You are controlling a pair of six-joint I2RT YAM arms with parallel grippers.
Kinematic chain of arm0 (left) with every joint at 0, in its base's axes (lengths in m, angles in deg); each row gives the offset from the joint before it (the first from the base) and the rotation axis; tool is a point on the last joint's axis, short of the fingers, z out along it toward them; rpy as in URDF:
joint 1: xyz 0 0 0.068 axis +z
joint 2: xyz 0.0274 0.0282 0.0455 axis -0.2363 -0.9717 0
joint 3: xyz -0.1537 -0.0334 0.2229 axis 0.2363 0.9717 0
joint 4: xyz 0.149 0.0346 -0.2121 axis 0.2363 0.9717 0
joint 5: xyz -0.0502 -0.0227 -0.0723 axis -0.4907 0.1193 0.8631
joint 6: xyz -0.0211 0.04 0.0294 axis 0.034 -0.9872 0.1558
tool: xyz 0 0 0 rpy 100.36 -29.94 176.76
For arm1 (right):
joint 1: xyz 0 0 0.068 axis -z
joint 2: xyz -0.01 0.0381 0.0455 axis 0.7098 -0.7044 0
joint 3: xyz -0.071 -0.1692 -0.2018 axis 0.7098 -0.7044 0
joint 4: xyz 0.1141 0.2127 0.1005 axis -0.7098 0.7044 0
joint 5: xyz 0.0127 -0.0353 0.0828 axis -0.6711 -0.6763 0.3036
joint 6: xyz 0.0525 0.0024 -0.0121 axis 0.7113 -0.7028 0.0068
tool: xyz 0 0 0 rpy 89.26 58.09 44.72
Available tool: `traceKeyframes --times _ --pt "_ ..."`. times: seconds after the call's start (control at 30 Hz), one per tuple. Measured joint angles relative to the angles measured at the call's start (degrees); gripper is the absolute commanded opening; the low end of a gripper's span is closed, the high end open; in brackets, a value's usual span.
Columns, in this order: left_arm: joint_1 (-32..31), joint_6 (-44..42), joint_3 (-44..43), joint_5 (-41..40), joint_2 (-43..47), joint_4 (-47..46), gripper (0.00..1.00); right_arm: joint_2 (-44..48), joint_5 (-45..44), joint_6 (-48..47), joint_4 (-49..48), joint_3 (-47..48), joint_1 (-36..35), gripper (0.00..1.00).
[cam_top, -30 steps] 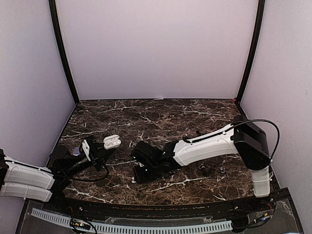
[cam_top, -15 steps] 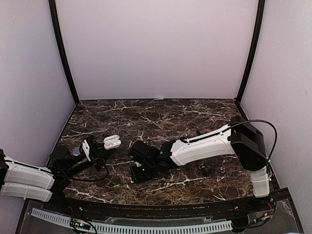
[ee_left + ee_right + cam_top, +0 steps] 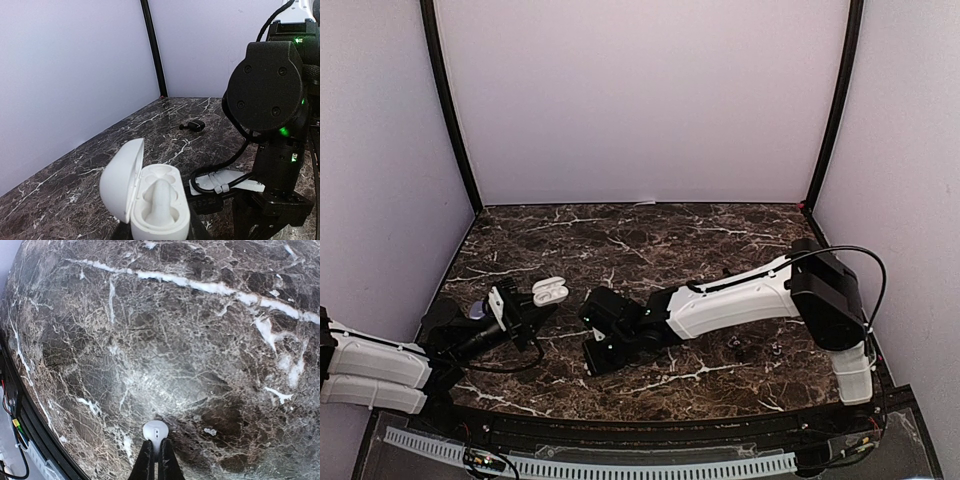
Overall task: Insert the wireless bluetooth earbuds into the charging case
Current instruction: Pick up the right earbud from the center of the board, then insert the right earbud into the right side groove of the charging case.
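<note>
Your right end effector (image 3: 155, 450) is pinched shut on just the tail of the white bud (image 3: 155, 431), on the table (image 3: 200, 340) right of the open case (image 3: 150, 205) that your left end effector (image 3: 535, 305) clamps, so a hasty lift could flick the bud loose.

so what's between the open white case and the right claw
Nothing: in the top view only bare marble table separates the open white case from the right claw, which pinches a white earbud.
</note>
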Motion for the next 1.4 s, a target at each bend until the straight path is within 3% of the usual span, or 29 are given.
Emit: traceKeyframes --times 0.23,0.43,0.97,1.4 --pt "0.0 0.0 0.0 0.2 0.0 0.0 0.00 1.3 -0.6 -1.4 -2.4 -2.5 0.0 0.00" --pt "0.0 -0.1 0.0 2.3 -0.5 -0.1 0.00 8.5 -4.1 -6.3 -3.7 -8.8 0.0 0.00" --pt "0.0 -0.5 -0.3 16.4 -8.6 -2.8 0.00 32.6 -16.5 -30.3 -16.3 -31.7 0.0 0.00" --pt "0.0 1.1 -2.4 28.9 -18.2 -10.2 0.00 42.4 -4.3 -50.5 -32.2 -43.2 0.0 0.00"
